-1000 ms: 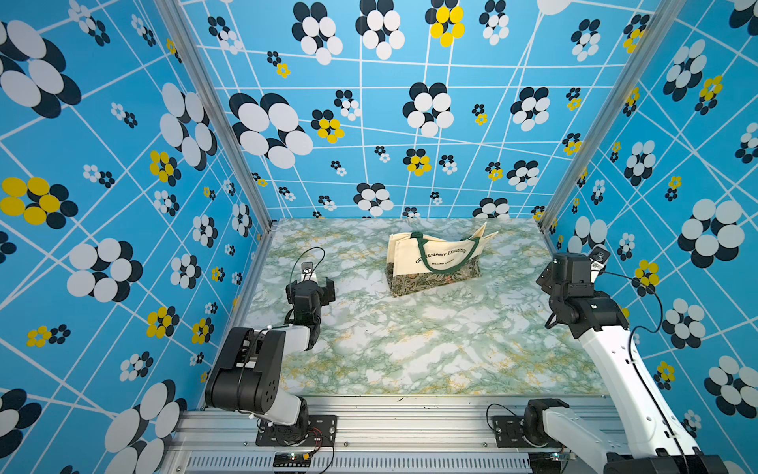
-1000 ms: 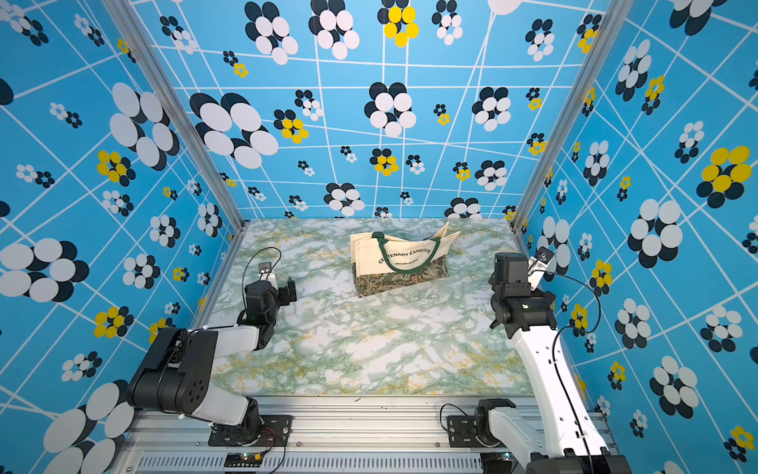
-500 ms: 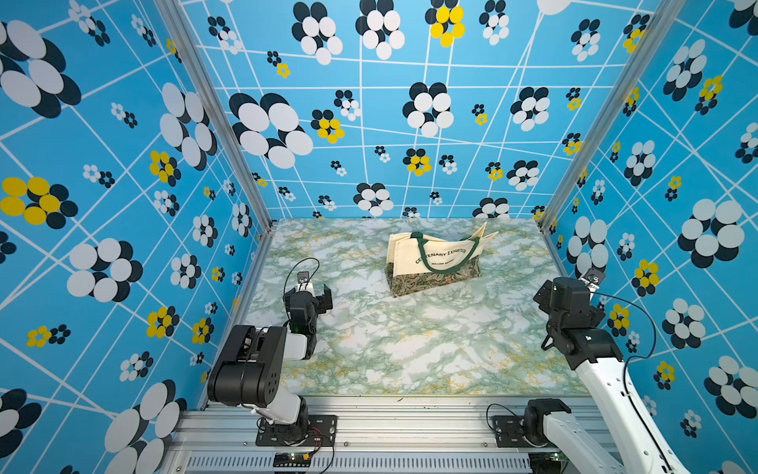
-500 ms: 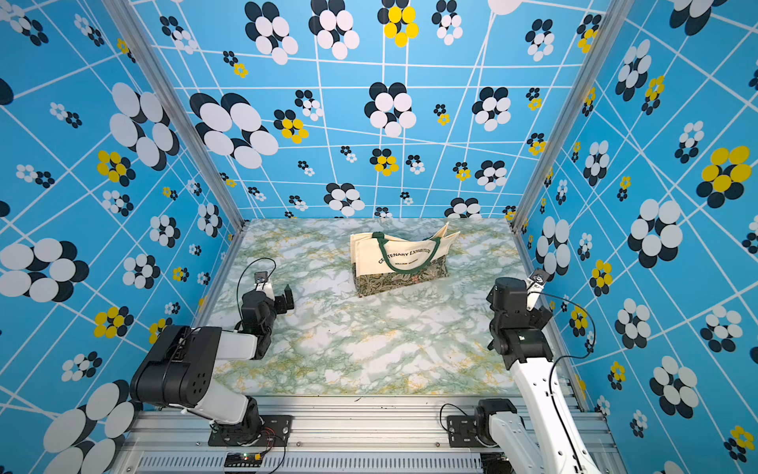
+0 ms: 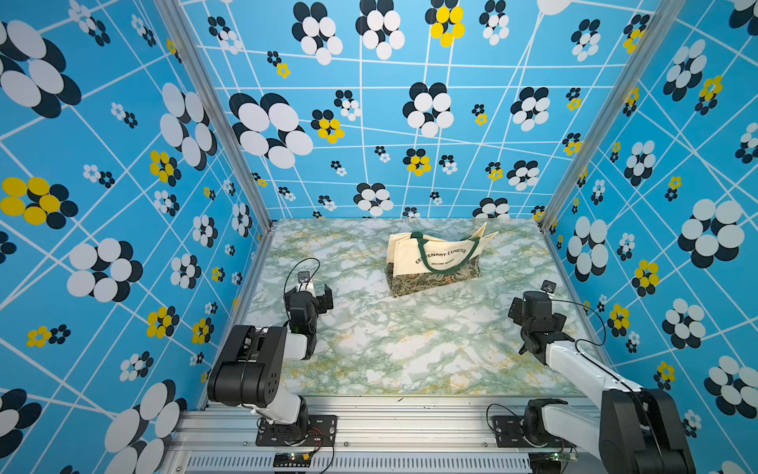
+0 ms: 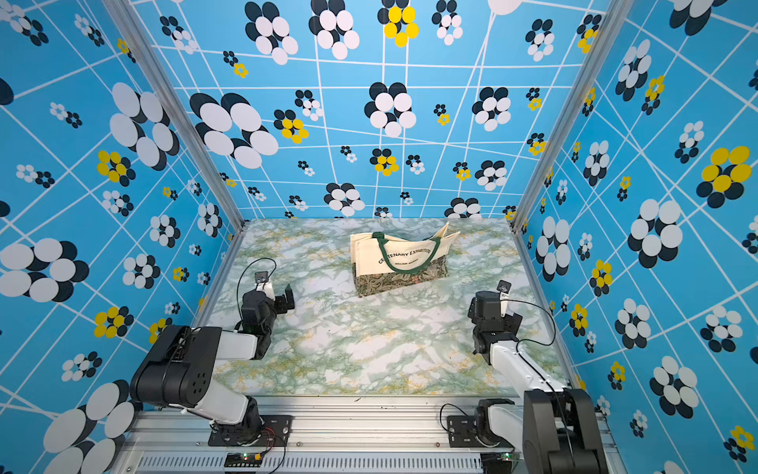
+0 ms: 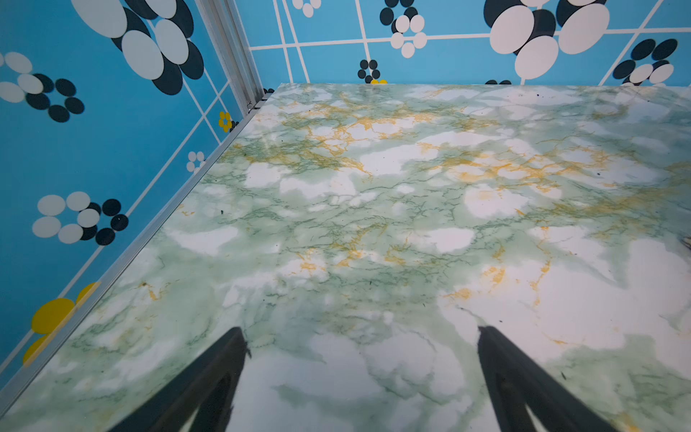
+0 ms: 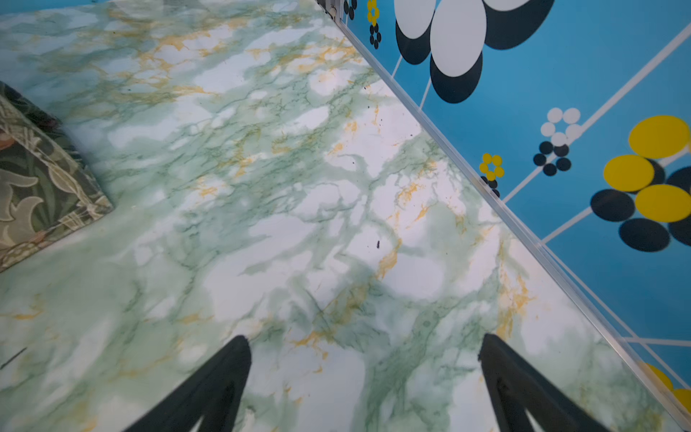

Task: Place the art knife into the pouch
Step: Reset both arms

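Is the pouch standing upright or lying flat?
Upright: the pouch stands on its leafy bottom band on the table, its top edges raised and splayed apart.

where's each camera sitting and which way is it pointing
Top views: high above the front rail, looking down and inward at the table, pouch and back wall; left arm and right arm both show.
Left wrist: on the left arm, looking past the open left gripper across bare table to a wall corner.
Right wrist: on the right arm, past the open right gripper towards a side wall; the pouch's leafy corner at the edge.
Shared: top and right wrist views both show the pouch.
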